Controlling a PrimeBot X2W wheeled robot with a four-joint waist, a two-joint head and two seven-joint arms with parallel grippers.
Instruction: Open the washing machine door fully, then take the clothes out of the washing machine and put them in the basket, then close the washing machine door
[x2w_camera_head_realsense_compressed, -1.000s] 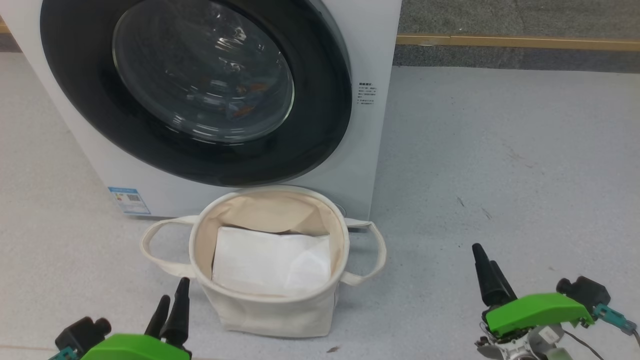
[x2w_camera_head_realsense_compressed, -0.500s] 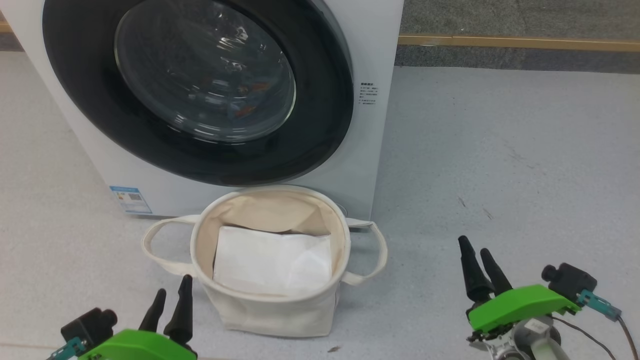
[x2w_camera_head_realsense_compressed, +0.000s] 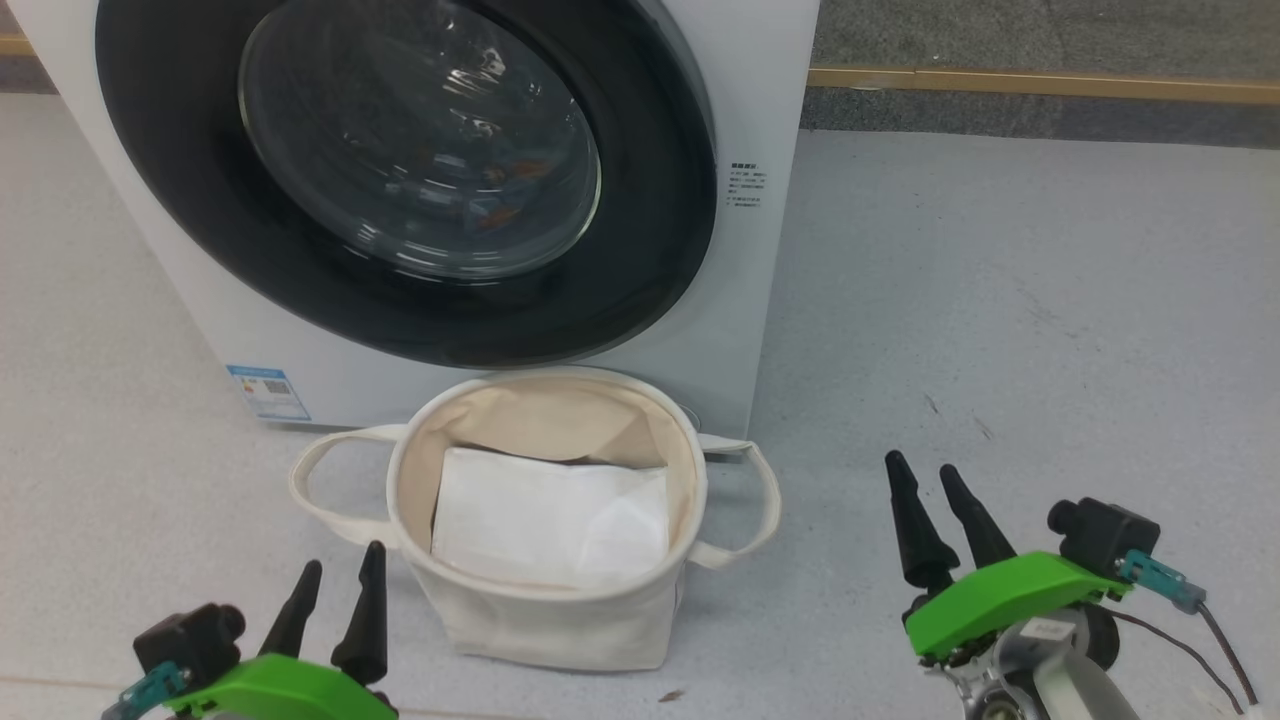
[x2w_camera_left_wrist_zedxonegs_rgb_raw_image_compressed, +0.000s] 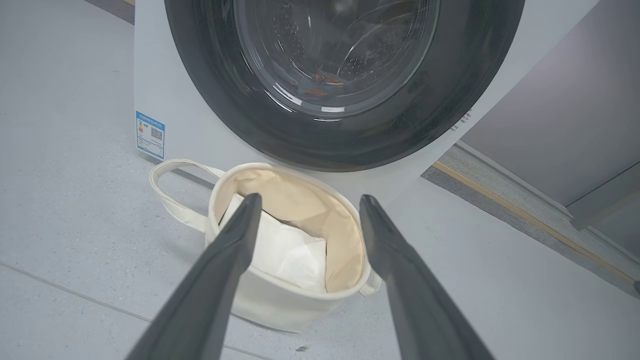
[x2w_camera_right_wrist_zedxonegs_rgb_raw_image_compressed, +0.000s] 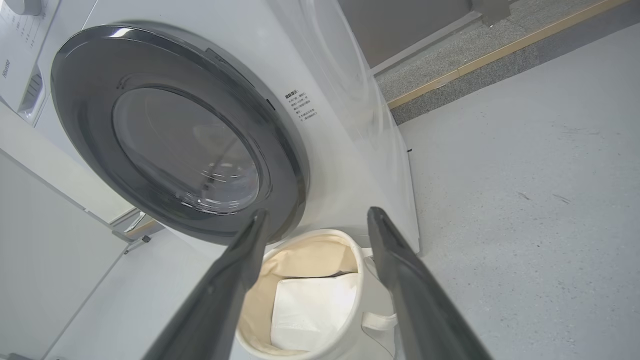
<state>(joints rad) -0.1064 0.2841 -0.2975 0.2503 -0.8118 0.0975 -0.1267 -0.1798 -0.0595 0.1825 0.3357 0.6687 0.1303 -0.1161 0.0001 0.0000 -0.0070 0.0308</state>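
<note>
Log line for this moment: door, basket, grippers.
washing machine door: shut; basket: in front of washing machine, holds white sheet; left gripper: open, empty; right gripper: open, empty

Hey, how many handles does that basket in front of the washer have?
2. The left handle loops out from the basket's left side in the head view. The right handle loops out opposite, below the washing machine's corner. None seems hidden.

Left gripper (x2w_camera_head_realsense_compressed: 344, 556) and right gripper (x2w_camera_head_realsense_compressed: 918, 462) hover, fingers (x2w_camera_head_realsense_compressed: 907, 520) parted.

washing machine door (x2w_camera_head_realsense_compressed: 655, 200) top cut off at upper edge, clothes (x2w_camera_head_realsense_compressed: 497, 214) mere orange flecks behind glass, printed notice (x2w_camera_head_realsense_compressed: 748, 188) unreadable
</note>
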